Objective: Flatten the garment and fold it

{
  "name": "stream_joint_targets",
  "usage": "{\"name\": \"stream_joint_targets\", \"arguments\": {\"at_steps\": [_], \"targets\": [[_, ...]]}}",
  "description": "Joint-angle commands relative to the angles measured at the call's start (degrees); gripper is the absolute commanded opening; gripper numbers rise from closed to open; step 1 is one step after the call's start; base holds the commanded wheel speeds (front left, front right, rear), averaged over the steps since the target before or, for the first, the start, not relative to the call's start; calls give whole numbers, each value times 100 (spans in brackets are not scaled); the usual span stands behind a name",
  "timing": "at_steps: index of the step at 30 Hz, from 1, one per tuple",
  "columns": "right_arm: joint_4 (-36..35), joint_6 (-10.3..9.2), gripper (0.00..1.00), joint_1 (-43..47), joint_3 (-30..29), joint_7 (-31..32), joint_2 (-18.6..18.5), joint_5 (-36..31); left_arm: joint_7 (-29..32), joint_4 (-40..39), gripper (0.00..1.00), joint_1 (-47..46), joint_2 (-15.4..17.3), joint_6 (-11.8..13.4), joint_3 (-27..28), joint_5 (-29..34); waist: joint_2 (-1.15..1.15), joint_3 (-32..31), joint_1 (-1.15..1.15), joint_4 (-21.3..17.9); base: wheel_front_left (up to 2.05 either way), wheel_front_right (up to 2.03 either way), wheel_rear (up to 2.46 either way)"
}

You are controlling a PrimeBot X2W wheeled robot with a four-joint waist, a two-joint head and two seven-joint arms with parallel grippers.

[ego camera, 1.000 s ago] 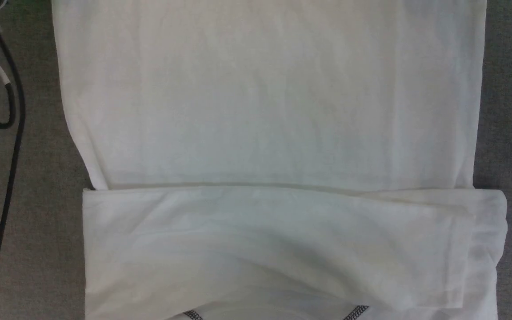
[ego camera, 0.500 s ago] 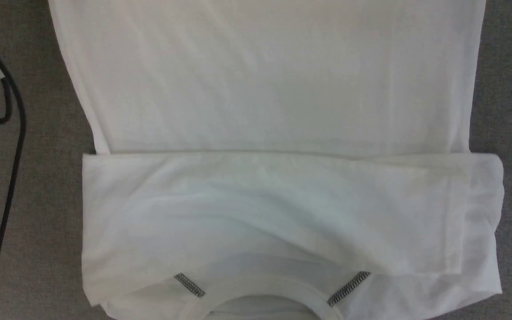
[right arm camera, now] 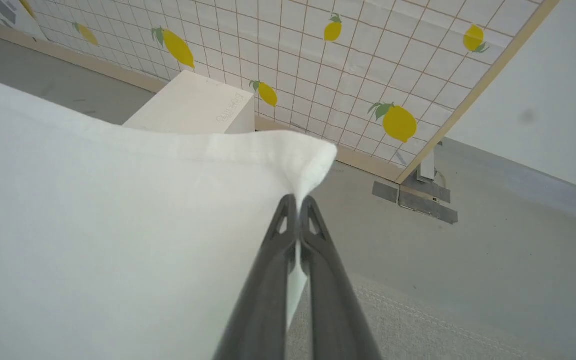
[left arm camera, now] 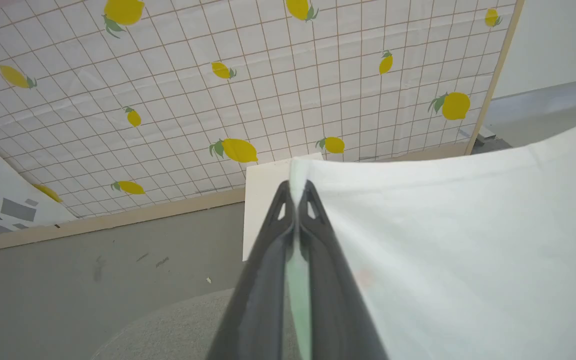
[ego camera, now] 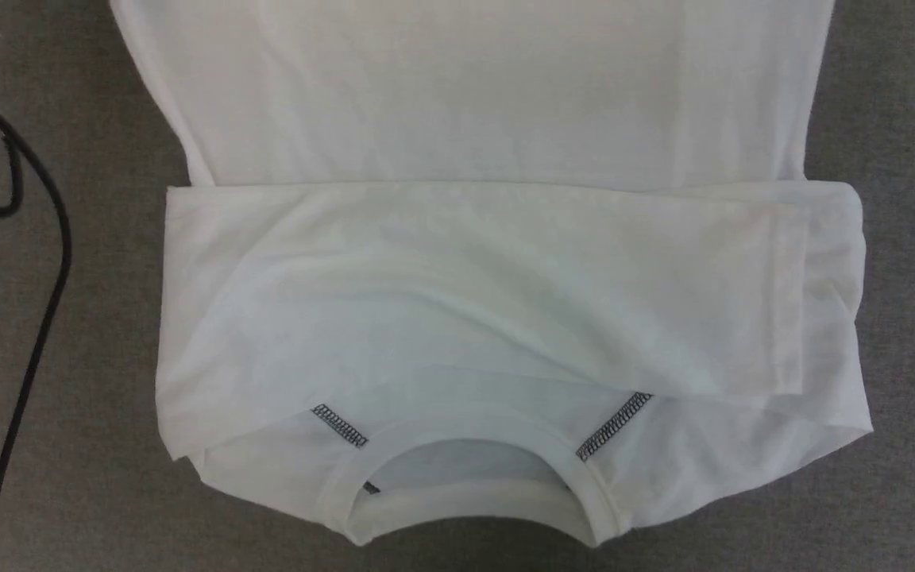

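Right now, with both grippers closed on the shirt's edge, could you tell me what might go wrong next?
The right gripper holds a curled corner of the garment; that curl may be pressed in as a crease.
The left gripper grips close to the fabric's edge, so it might slip out under tension.
The folded sleeves lie loose and wrinkled across the chest; pulling could shift them.

I see the garment point(ego camera: 489, 286) as thin, matt white cloth, faintly sheer where it doubles. The tabletop point(ego camera: 100, 413) under it is coarse grey woven fabric. My left hand point(left arm camera: 297, 195) is smooth dark plastic with a dull sheen. The box point(right arm camera: 193, 107) looks smooth and matt.
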Motion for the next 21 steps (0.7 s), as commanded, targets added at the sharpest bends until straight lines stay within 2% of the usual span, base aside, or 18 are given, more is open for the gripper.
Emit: {"name": "stream_joint_targets", "arguments": {"at_steps": [1, 6, 12, 21], "targets": [[-8, -8, 0, 297, 9, -111, -49, 159, -147, 8, 0, 225, -36, -84, -31, -77, 0, -373, 0, 19, 0, 0, 0], [-207, -8, 0, 1338, -27, -352, -217, 780, -472, -88, 0, 1107, -108, -238, -93, -420, 0, -1145, 0, 108, 0, 0, 0], [-699, -8, 0, 2808, -230, -407, -212, 1528, -579, -478, 0, 2333, -49, -264, -11, -884, 0, -2053, 0, 93, 0, 0, 0], [-1449, -8, 0, 4712, -635, -442, -27, 2002, -448, -1982, 0, 4309, 84, 183, 226, -1478, 0, -2854, 0, 79, 0, 0, 0]]}}
